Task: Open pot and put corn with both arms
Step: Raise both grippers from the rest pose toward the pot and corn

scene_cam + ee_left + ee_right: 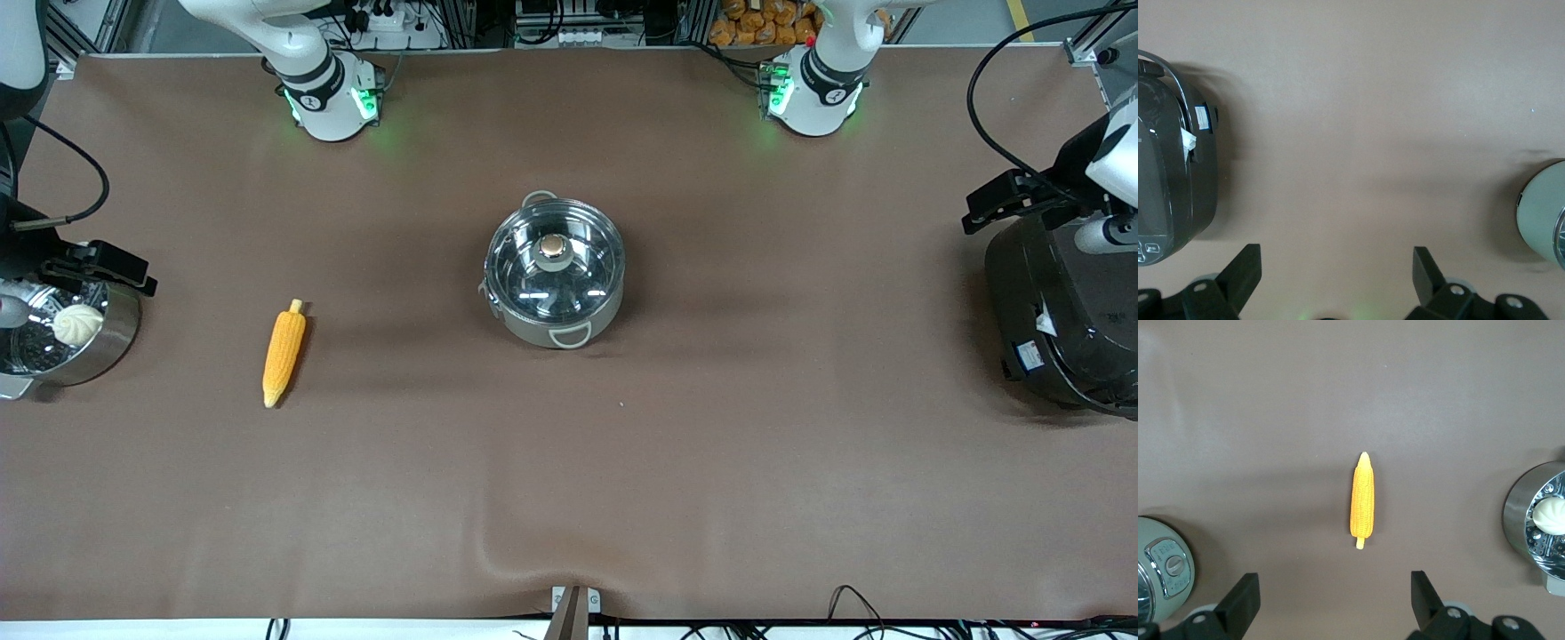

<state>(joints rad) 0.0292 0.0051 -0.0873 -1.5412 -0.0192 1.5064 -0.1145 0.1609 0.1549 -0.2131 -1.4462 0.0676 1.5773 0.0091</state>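
Since the corn (284,352) lies lengthwise toward the right arm's desk edge, the right end effector (1335,600) (spread wide) looks closest; the left end effector (1338,273), also wide, waits near the black cooker (554,271).

High front camera facing the arm bases at twelve o'clock, both wrist cameras looking straight down from well above, each sharing the pot (554,269) with the front view.

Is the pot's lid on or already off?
On. The glass lid sits flat on the pot, its copper knob centred. Neither gripper is near it; the corn lies on the table.
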